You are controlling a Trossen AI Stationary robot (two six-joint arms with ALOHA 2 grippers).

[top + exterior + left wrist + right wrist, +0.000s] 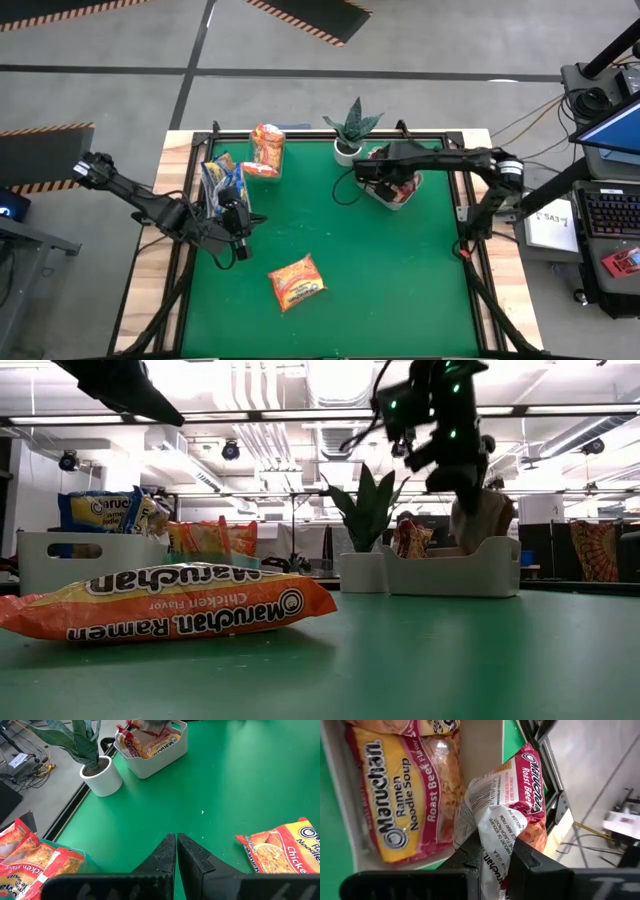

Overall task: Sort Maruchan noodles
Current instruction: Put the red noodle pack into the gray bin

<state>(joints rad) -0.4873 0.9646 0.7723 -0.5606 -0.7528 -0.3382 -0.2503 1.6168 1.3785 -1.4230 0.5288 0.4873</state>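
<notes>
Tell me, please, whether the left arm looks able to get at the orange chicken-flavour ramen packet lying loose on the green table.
Probably yes. The left hand is shut and empty, and the orange chicken-flavour ramen packet lies flat nearby with bare green table between them. The hand would need to open first.

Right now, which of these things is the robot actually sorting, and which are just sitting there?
Part of the job:
loose orange packet
red packet in right gripper
packets in white bin

Just there:
potted plant
left gripper, shut, empty
</notes>
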